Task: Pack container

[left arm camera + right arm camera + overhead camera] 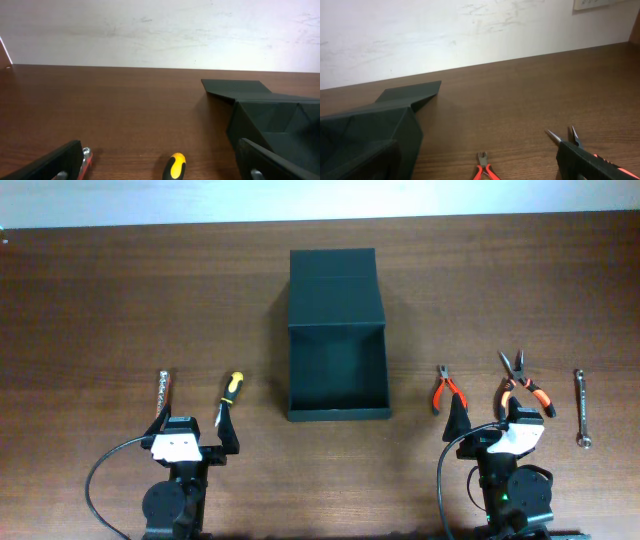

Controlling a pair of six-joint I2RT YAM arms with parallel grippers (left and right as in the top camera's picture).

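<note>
- Overhead: the container [337,340] sat mid-table [100,300], between the two arms and farther out than either. Its lid flap was open and laid back toward the far edge.
- The left gripper [196,437] hung near the front edge, jaws spread wide, nothing between them. A screwdriver [230,390] lay just ahead of one finger, and a red-and-metal tool [164,388] just ahead of the other.
- The right gripper [490,422] was likewise wide apart and holding nothing. Red cutters [448,390] and long-nose pliers [520,380] lay just beyond it, the pliers' handles partly covered by a finger.
- Only the overhead view showed the wrench [582,408], far right, apart from the pliers.
- Left wrist view: just the screwdriver's handle end and the red tool's tip showed, low between the fingers. The container stood off to the right, side wall and flap seen nearly edge-on.
- Right wrist view: the container stood at left, with the cutter and plier tips and parts of their handles showing. The pale wall [470,35] filled the background; overhead it was a thin strip.
</note>
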